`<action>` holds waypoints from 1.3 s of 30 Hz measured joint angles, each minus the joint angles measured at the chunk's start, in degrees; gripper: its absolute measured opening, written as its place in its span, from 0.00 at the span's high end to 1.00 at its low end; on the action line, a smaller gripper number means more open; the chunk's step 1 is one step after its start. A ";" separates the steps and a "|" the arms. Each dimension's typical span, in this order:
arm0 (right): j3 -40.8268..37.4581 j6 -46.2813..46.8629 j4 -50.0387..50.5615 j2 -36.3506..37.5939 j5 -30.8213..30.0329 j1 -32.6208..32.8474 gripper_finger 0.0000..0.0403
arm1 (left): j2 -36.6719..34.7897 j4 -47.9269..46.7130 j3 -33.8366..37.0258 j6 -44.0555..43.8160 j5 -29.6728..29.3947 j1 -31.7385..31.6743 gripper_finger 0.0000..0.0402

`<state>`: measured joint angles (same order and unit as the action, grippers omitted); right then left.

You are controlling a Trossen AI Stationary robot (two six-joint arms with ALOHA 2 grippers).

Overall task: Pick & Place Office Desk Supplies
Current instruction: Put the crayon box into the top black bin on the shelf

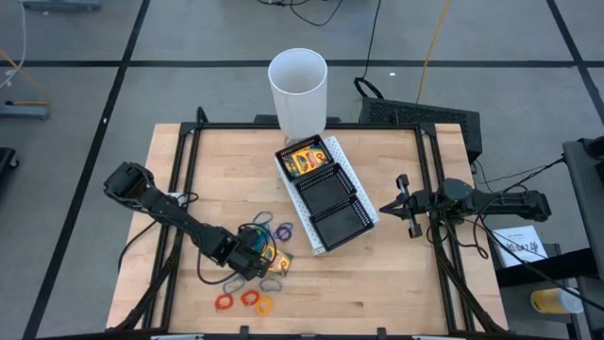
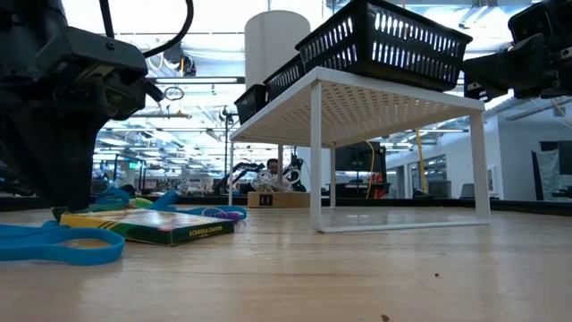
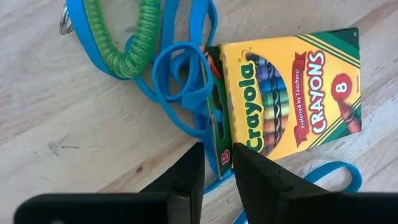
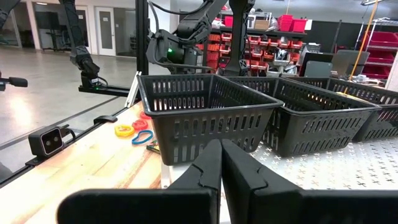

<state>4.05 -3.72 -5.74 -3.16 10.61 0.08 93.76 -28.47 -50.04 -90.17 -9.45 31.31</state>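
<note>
A yellow-and-green crayon box lies face up on the wooden table near the front left, also seen low and from above. My left gripper points steeply down at one of its corners and is part open around it. Blue rubber bands and a green coiled loop lie beside the box. Another crayon box sits in the far compartment of the black mesh tray. My right gripper waits shut, held level to the right of the tray. My left gripper is about to pinch the box's corner at its green short end between its two fingers. One finger stands outside the green side, the other over the yellow face. They come from above, slanting. The rest of the box lies on the table.
The tray stands on a white perforated riser mid-table. A tall white cup stands at the far edge. Orange, red and yellow loops lie near the front edge, purple and blue ones beyond the box.
</note>
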 joint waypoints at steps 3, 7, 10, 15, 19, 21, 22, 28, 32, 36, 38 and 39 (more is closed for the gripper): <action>0.00 0.02 0.02 0.00 -0.01 0.02 1.00 | 0.43 0.07 0.00 -0.01 -0.02 0.00 0.78; 0.00 0.02 0.02 -0.02 -0.02 -0.01 1.00 | 2.02 0.22 0.00 -0.13 0.54 0.00 0.78; 0.00 0.00 0.00 -0.02 0.00 0.00 1.00 | 2.57 0.23 -0.04 -0.15 0.47 0.00 0.78; 0.00 0.01 0.02 -0.04 -0.02 0.01 1.00 | 2.62 0.73 -0.04 0.53 0.42 0.01 0.79; -0.02 0.00 0.00 -0.02 -0.02 0.01 1.00 | 2.67 1.73 -0.02 1.99 1.18 0.00 0.92; -0.02 0.00 0.00 -0.02 0.01 -0.01 1.00 | 2.63 1.85 -0.02 2.41 1.18 0.00 0.98; 0.00 0.01 0.00 -0.02 -0.01 0.01 1.00 | 2.47 1.86 -0.02 2.43 1.18 0.00 0.98; -0.01 0.02 0.00 -0.02 -0.01 0.00 1.00 | -1.40 2.05 -0.02 3.23 0.76 0.11 0.99; 0.00 0.00 0.00 -0.02 -0.01 0.01 1.00 | -6.09 2.20 -0.02 5.98 -2.35 0.26 0.99; 0.00 0.02 0.00 -0.02 -0.02 0.02 1.00 | -11.59 2.38 -0.02 9.77 -6.93 0.71 0.99; -0.01 -0.01 0.00 -0.02 0.00 0.00 1.00 | -14.42 2.40 -0.02 11.58 -9.65 1.11 0.99; -0.01 0.00 0.00 -0.02 -0.02 0.00 1.00 | -15.89 2.73 -0.02 12.61 -11.20 1.34 0.99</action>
<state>4.05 -3.72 -5.74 -3.18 10.59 0.09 77.87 -25.74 -50.06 -77.56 -20.66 32.65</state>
